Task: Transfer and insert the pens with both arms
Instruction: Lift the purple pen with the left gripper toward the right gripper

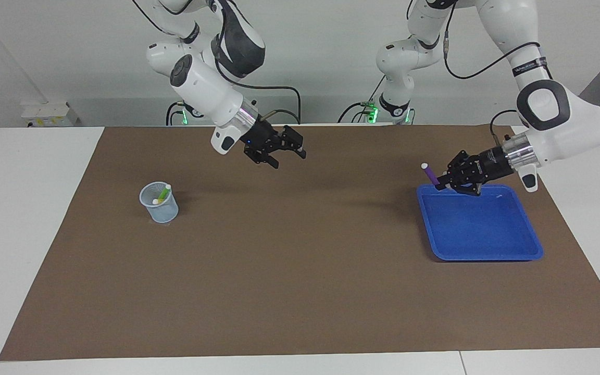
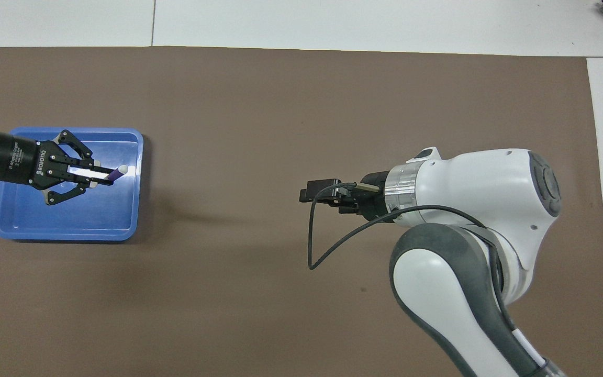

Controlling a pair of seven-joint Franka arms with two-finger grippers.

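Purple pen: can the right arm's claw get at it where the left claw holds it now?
Probably yes. The purple pen sticks out of the left claw over the blue tray, and nothing lies between it and the open right claw.

Purple pen (image 2: 119, 172) half-hidden within left claw (image 2: 103, 174)

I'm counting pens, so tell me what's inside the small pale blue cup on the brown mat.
The small pale blue cup holds a bright green pen and a second pale pen tip. Their lower ends are hidden by the cup wall, and that second pen's colour is unclear.
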